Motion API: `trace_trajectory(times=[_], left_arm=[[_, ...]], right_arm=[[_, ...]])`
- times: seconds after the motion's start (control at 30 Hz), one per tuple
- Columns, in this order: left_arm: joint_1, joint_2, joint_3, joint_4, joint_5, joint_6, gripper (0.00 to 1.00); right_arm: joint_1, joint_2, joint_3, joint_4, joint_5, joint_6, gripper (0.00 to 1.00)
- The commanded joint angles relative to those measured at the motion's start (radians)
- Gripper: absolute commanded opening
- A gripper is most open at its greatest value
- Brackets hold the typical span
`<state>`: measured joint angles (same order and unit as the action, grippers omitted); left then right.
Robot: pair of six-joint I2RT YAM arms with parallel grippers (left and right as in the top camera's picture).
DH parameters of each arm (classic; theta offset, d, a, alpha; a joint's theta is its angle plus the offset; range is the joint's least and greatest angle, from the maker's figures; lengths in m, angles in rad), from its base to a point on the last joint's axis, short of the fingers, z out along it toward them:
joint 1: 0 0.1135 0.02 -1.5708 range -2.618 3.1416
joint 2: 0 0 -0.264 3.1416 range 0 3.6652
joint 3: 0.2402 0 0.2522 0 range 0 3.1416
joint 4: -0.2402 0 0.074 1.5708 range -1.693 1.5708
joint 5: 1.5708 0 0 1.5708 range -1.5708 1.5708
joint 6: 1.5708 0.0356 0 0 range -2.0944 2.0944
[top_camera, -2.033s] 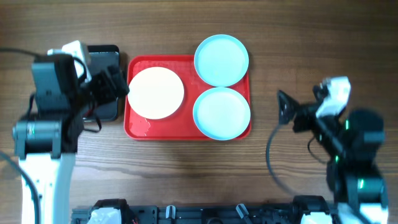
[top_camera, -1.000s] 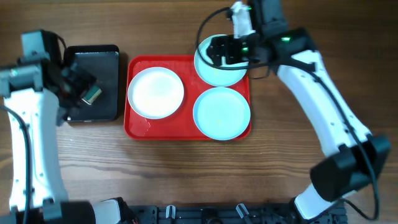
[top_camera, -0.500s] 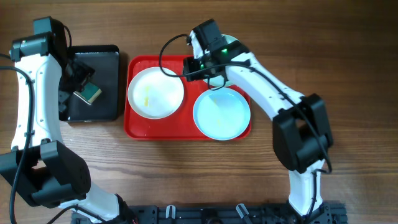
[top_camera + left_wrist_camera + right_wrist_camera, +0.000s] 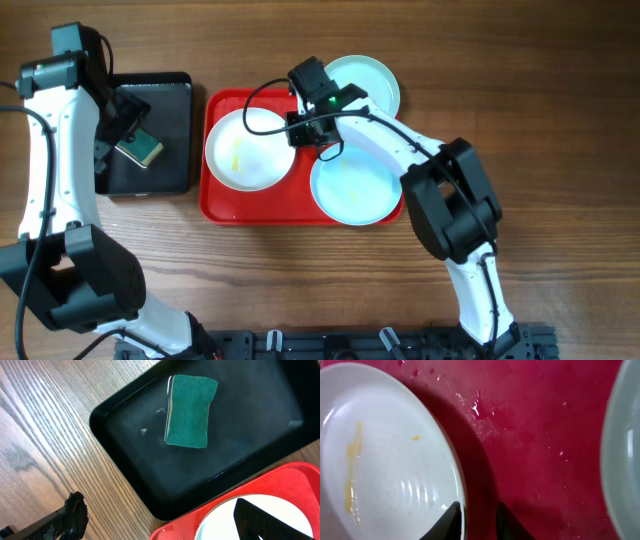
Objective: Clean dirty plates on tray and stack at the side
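Right gripper [image 4: 479, 522] — fingers slightly parted, straddling right rim of round cream-white plate [image 4: 245, 150], yellow-smeared, left half of large red plastic tray [image 4: 220, 205]. Two pale turquoise plates [image 4: 355, 185] at tray's right. Left gripper [image 4: 160, 512] spread wide above black tray [image 4: 125, 485] holding green sponge [image 4: 189, 412].

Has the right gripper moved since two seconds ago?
Yes. The right gripper moved left, from the table right of the red tray to the right rim of the cream plate.

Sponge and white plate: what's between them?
No loose object. In the left wrist view, past the sponge come only the black tray with its bare floor and wall, then the rim of the red tray, then the white plate.
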<state>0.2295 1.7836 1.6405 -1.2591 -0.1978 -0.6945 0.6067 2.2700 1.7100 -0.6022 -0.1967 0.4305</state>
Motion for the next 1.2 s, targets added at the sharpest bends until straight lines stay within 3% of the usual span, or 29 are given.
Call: trace_trajectory(times=[0.0,0.17,0.4,0.6,0.93,1.07,1.17], left_arm=[[0.006,0.031,0.012,0.019,-0.021,-0.025,0.91],[0.006,0.087,0.011,0.053,-0.024,-0.058,0.85],[0.006,0.194,0.011,0.138,-0.025,-0.099,0.84],[0.003,0.289,0.011,0.254,-0.031,0.067,0.89],[0.008,0.405,0.011,0.352,-0.050,0.093,0.89],[0.010,0.407,0.011,0.360,-0.053,0.093,0.79],[0.011,0.407,0.011,0.361,-0.067,0.094,0.58]], right_arm=[[0.015,0.029,0.016,0.011,0.018,0.023,0.24],[0.015,0.032,0.016,0.010,0.026,0.041,0.15],[0.015,0.032,0.016,0.006,0.026,0.040,0.15],[0.015,0.032,0.016,0.006,0.026,0.040,0.15],[0.015,0.032,0.016,0.006,0.026,0.040,0.15],[0.015,0.032,0.016,0.006,0.026,0.040,0.15],[0.015,0.032,0.016,0.006,0.026,0.040,0.15]])
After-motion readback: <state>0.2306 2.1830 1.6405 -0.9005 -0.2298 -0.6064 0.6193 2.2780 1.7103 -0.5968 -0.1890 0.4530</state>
